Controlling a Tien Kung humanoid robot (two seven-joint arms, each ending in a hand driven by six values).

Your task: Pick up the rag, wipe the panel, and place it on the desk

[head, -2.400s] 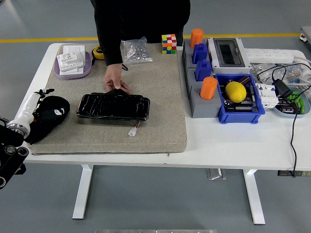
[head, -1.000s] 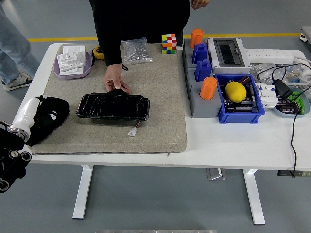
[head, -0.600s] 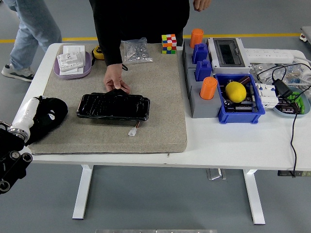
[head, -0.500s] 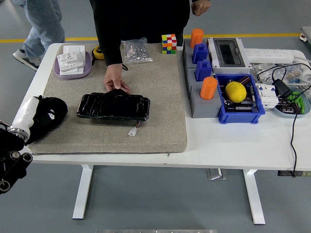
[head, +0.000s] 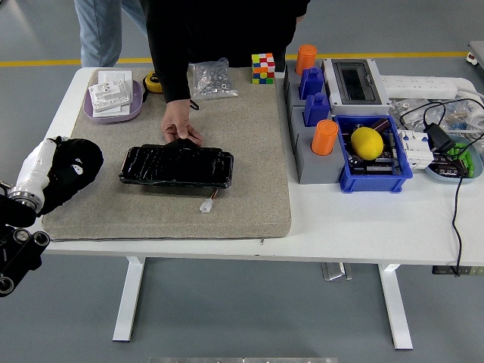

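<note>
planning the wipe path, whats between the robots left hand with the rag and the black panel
In the head view, only bare grey mat separates the left hand, closed on the black rag, from the black panel.

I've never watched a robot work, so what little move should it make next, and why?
Probably carry the black rag rightward to the black panel. The left hand grips the rag at the mat's left edge, apart from the panel, which a person's hand steadies at its far edge.
</note>
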